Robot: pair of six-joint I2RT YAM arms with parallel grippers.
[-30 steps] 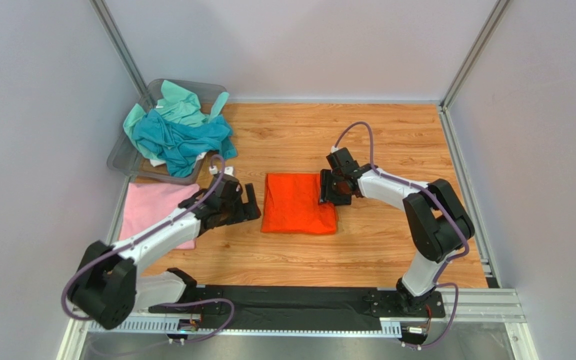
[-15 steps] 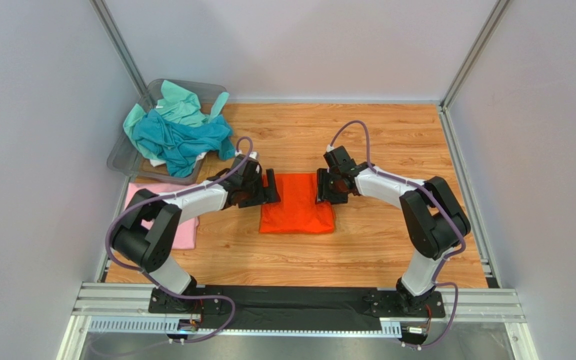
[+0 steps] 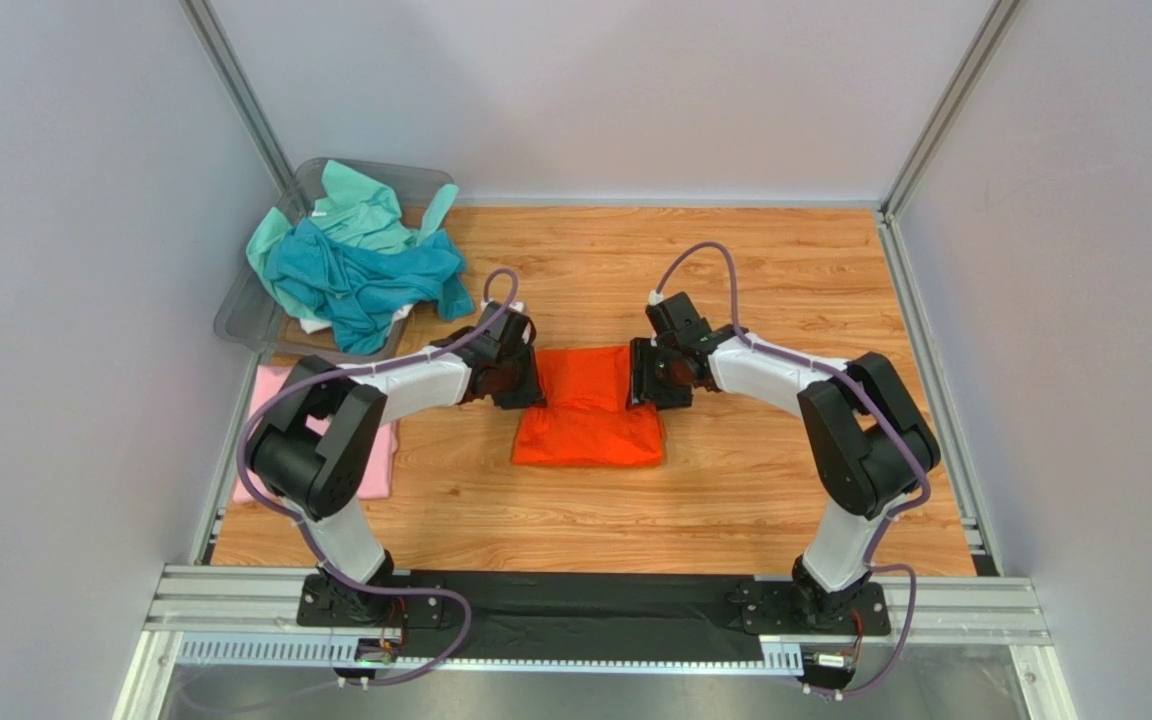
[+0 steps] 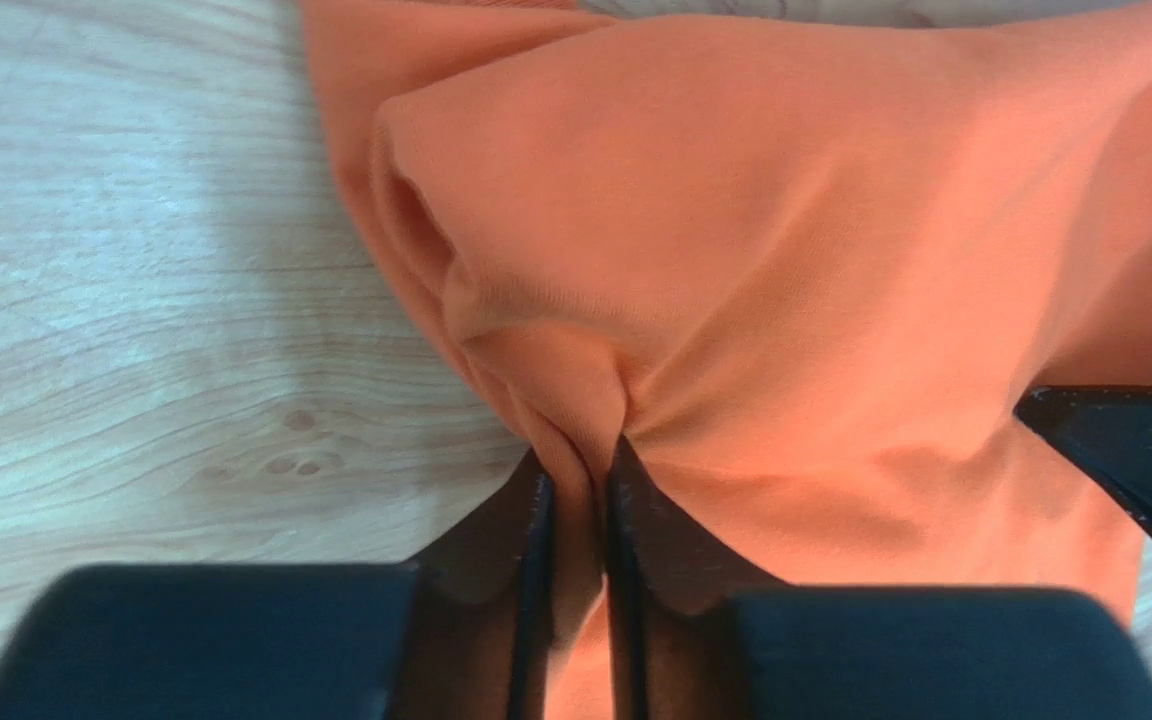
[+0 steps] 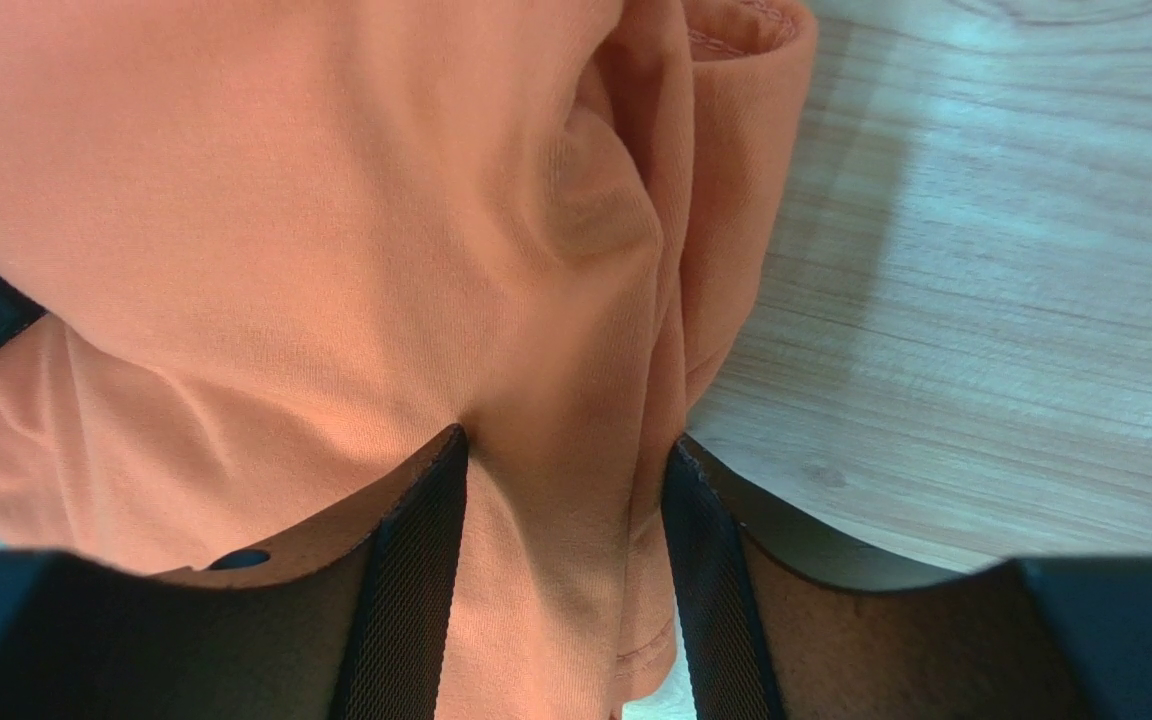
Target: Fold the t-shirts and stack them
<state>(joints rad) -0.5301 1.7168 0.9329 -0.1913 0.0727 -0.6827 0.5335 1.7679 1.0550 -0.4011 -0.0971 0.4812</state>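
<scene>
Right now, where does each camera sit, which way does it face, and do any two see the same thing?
Top external: high behind the arm bases, looking down at the table; both arms show whole, left gripper and right gripper on the orange t-shirt.
Left wrist: on the left wrist, looking along its fingers, which pinch the shirt's edge.
Right wrist: on the right wrist, looking along its fingers, which stand part open astride the shirt's edge.
Shared: both wrist views show that shirt on the wood tabletop.
</scene>
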